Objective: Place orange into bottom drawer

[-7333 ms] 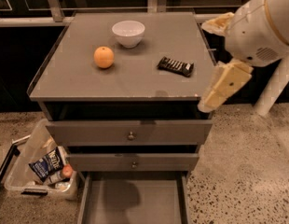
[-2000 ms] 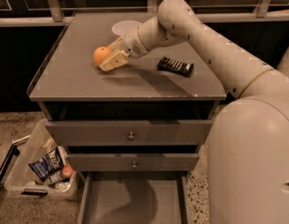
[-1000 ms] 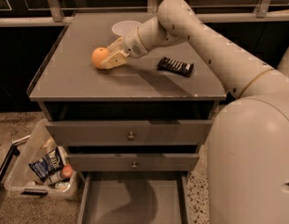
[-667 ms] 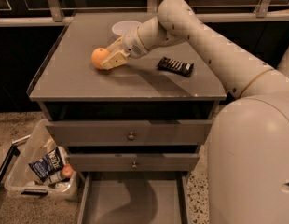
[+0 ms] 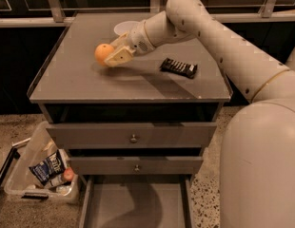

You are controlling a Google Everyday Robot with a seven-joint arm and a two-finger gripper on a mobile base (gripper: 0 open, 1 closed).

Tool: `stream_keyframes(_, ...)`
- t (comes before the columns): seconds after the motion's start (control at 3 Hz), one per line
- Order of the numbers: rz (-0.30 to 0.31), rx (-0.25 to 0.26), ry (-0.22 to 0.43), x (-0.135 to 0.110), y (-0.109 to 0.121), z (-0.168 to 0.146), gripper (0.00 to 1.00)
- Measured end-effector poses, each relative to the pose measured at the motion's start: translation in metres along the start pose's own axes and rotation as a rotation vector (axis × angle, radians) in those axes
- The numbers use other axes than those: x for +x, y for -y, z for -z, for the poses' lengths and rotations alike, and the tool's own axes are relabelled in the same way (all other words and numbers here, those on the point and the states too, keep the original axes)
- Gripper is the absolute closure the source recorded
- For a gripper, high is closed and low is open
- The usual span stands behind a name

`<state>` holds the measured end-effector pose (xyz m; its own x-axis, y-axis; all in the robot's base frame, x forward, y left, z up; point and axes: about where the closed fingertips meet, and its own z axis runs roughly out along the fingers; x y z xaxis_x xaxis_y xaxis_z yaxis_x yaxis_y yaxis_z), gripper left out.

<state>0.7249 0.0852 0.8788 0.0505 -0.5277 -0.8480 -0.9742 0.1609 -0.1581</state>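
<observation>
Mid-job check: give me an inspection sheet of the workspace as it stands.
surface: grey cabinet top, flat.
job's things: orange held over the top's left side; bottom drawer pulled open.
clutter: white bowl at the back; dark wrapped bar on the right.
gripper: gripper at the orange, shut on it.
cables: nothing seen.
surroundings: plastic bin of packets on the floor, left; two upper drawers shut.
</observation>
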Motion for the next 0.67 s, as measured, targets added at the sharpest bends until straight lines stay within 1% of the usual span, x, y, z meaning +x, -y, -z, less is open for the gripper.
stream_keyframes(0.33, 0.026, 0.052, 0.026, -0.010, -0.001, 0.033, 1.00)
stream_keyframes(0.67, 0.039, 0.120, 0.017, -0.004, -0.004, 0.076, 1.00)
